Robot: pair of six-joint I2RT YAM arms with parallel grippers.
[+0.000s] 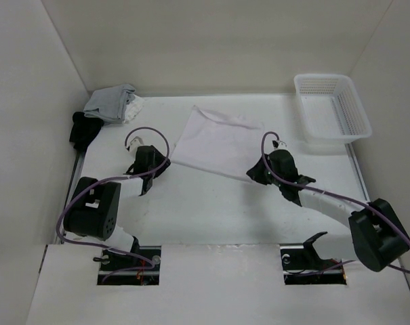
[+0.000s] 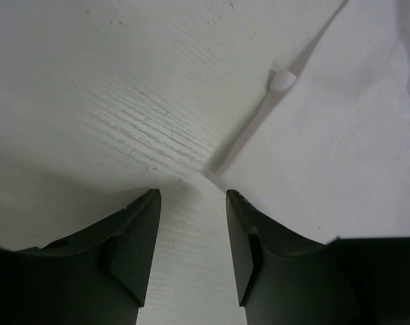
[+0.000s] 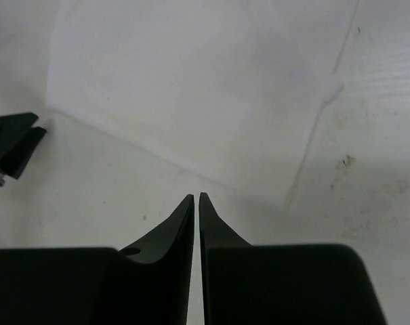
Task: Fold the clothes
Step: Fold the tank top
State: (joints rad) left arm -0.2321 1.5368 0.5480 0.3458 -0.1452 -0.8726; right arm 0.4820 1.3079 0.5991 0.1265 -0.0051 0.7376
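white garment point(image 1: 218, 142) flat mid-tabletop toward the far edge, long axis roughly left-right, skewed, right end nearer the arms, left gripper point(image 2: 193, 196) fingers wide at its near-left corner, right gripper point(image 3: 196, 198) pinched nearly together, empty, white wood-grain tabletop point(image 1: 211, 210), white walls, far-right-corner basket point(image 1: 330, 108) only in top view

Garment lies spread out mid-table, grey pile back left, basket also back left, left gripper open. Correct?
Not quite. The basket sits back right, as the top view shows. The rest is right: garment spread out mid-table, grey pile back left, left gripper open.
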